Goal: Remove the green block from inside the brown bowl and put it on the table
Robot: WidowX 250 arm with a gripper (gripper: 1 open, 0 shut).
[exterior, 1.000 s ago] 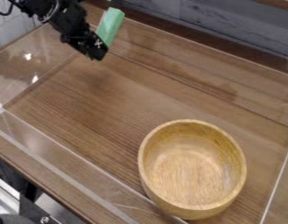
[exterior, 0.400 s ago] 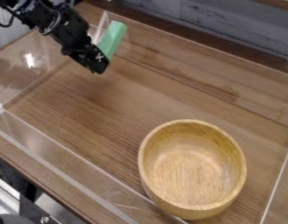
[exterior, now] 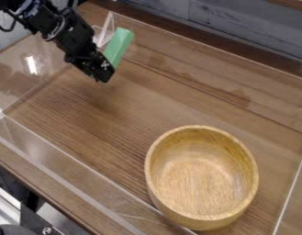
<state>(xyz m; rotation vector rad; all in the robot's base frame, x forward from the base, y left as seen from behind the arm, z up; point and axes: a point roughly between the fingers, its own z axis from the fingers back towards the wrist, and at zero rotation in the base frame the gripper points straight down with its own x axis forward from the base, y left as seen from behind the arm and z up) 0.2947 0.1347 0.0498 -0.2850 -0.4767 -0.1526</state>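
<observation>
The brown wood-grain surface (exterior: 140,101) runs away from you in long plank lines, with a clear low wall (exterior: 70,168) along its near left side in the view. Take the brown bowl (exterior: 202,179) as your landmark: the hand (exterior: 102,66) is well apart from it, up and to the left in the view, and the green block (exterior: 117,46) is there too, outside the bowl's rim. The hand looks narrow, closed on the block, though the dark fingers and the small scale of the view hide just where they touch it. From the fingertips, the block's visible length reaches upward and a little to the right in the view, its long axis tilted rather than lying flat. That tilt is what your next move turns on: I judge the taking-out done and the placing left. I can't tell how much height remains under the block's lower end, so ease it down on this side, away from the bowl, and turn the long axis toward level before you let go, or it may tip as it lands.
</observation>
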